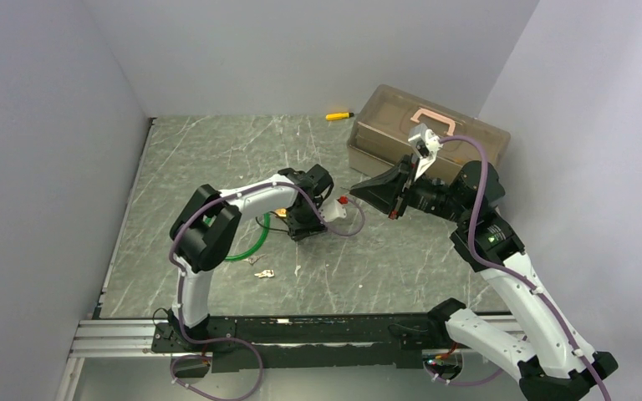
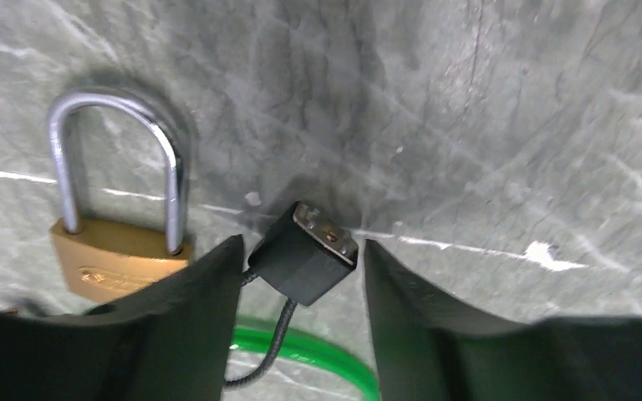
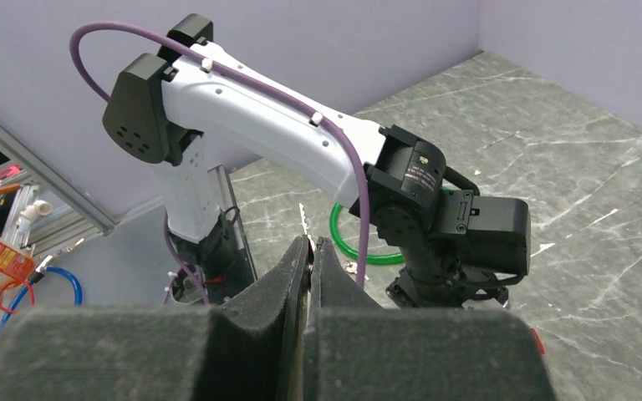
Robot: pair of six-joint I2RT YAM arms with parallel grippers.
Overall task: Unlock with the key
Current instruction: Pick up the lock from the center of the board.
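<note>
Marbled desk (image 1: 401, 259) offers room near its right edge. Right tool (image 3: 309, 244) pinches what seems the key (image 3: 302, 219), tip forward; left tool (image 2: 301, 244) gapes.

We count one brass padlock (image 2: 117, 261), one black block (image 2: 304, 259), one green loop (image 2: 322, 352), one lidded box (image 1: 384, 125), one yellow-and-black tool (image 1: 339, 116).

A bench (image 1: 217, 150) of dark grey-green stone pattern with pale veins fills the floor of the enclosure. Plain, matte, pale lavender-grey panels close it in: a left wall (image 1: 42, 167), a back wall (image 1: 301, 50) and a right wall (image 1: 585, 100). A ribbed aluminium rail (image 1: 117, 338) runs along the near edge. The light is even and soft, with faint shadows.
</note>
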